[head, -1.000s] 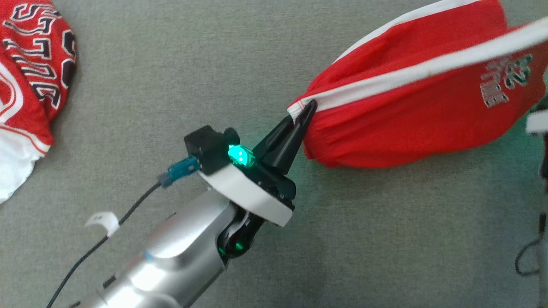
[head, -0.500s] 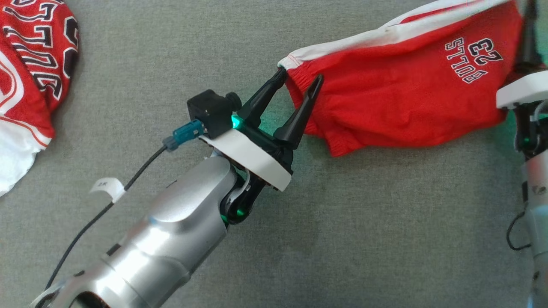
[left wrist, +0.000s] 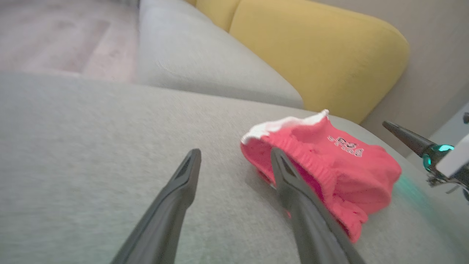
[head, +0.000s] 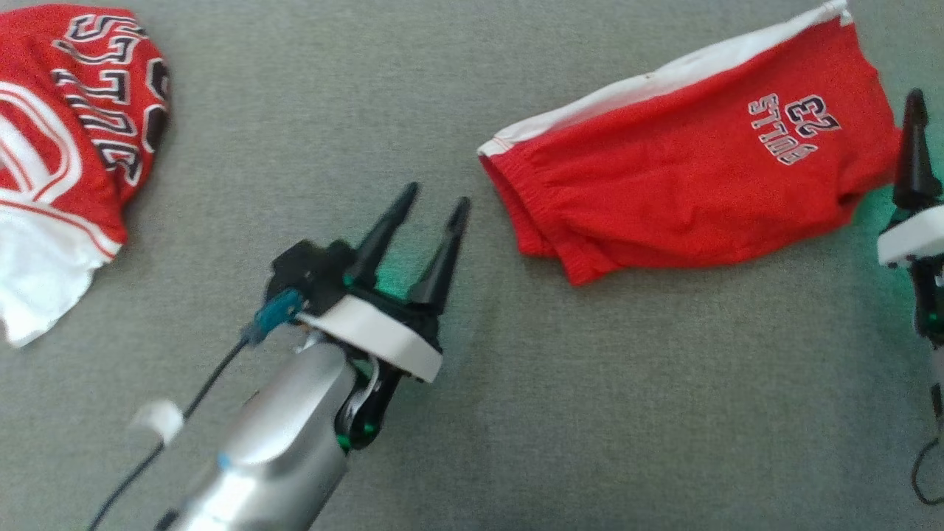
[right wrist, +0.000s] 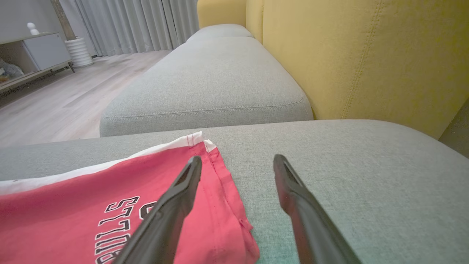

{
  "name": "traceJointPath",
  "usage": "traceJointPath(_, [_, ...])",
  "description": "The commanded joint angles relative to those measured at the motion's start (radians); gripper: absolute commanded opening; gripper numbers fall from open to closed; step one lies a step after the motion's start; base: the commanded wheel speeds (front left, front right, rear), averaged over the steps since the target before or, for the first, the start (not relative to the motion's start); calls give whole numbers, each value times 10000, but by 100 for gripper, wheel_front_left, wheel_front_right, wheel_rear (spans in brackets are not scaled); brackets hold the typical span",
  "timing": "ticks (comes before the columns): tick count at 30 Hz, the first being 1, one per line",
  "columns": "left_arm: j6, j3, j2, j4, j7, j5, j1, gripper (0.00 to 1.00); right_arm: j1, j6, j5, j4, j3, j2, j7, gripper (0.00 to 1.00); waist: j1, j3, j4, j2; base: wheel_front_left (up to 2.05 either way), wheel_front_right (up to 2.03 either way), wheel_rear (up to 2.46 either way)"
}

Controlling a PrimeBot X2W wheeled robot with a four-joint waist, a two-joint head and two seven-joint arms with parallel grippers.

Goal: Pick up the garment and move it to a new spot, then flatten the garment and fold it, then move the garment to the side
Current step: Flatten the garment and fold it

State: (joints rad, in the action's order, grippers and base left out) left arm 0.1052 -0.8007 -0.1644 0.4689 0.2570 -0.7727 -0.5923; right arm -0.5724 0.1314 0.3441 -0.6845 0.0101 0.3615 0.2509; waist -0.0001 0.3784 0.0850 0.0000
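While both tools stand wide w/ nothing held, red fabric shorts with white side stripe and "BULLS 23" print [head: 686, 199] lie spread on grey woven sofa cushion [head: 516, 413], right of centre. Left gripper [head: 437, 195]: just left of elastic waistband [head: 520, 195], apart from it. Right gripper [right wrist: 237, 158]: at leg-hem end, right side; one finger [right wrist: 176, 205] over hem corner, contact unclear. Red-and-white lettered jersey [head: 66, 133]: far left, well apart.
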Motion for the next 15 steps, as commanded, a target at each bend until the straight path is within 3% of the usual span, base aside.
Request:
traceJointPath(1, [-310,717,-129,-523,47,547,308,100,117,-7,173,101,58,198,96,100,1,-205,237,0,0,0,0])
traceJointPath(5, [-1441,2092,130,-1683,47,2595,1626,100,269,-7,449,-603,-84,476,-142,100,1,-491,699,0,0,0,0])
traceJointPath(8, [-2010,2852,415,-2702,47,3890,2561,100,245,-7,637,-1106,-51,736,-438,100,1,-625,1104,0,0,0,0])
traceJointPath(15, [-2156,3839,947,-4785,47,5398,4088,100,-10,-7,1524,-2296,-176,1169,-1126,100,1,-683,1883,0,0,0,0])
